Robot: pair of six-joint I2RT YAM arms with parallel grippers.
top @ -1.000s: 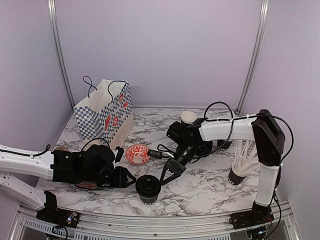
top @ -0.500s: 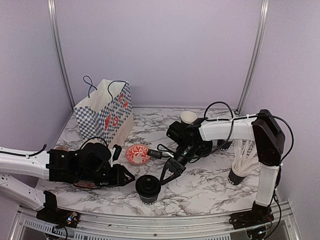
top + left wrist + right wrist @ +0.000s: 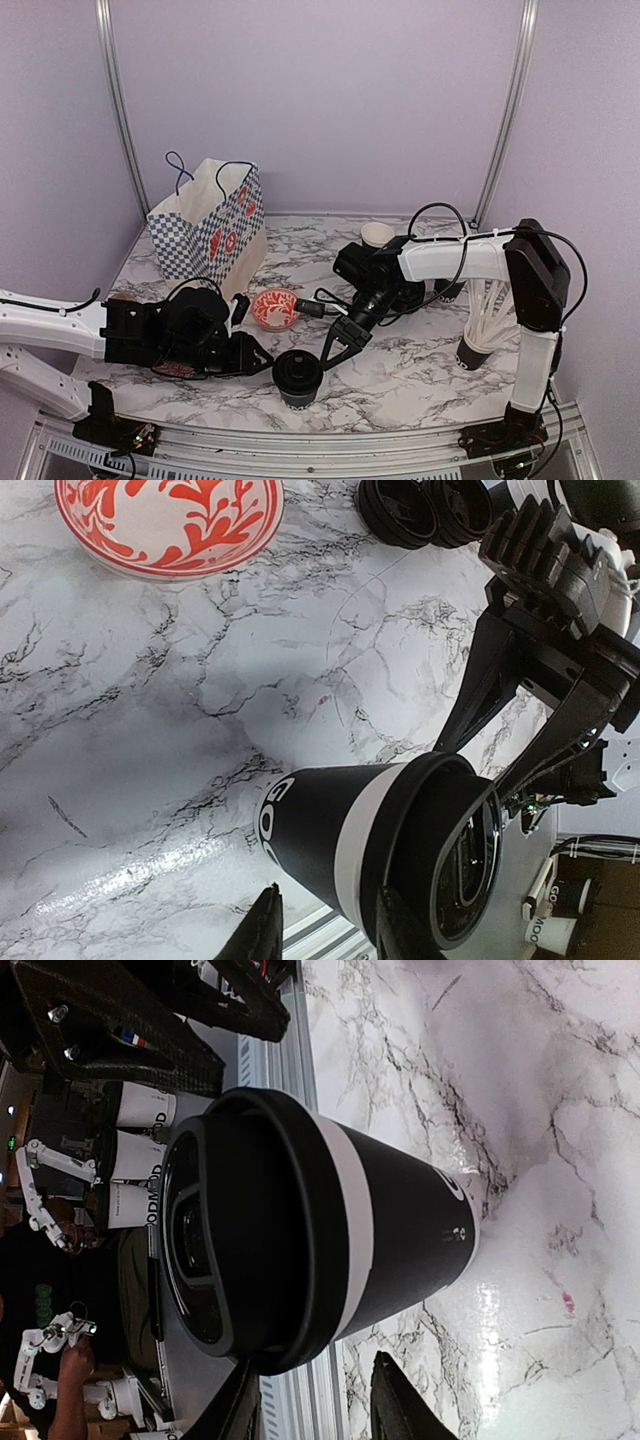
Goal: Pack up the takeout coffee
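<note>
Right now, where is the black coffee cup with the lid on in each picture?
Top external: the cup stands at the bottom middle, near the table's front edge.
Left wrist: the cup is at the lower right, lid pointing right.
Right wrist: the cup fills the middle, lid pointing left.
Shared landmark: the marble table lies under the cup in all three views.

Marble table point(image 3: 400, 375) before me: lidded black cup point(image 3: 297, 377) at front, red bowl point(image 3: 275, 308) behind, checkered bag point(image 3: 210, 235) back left, straw-filled cup point(image 3: 478, 340) right.
</note>
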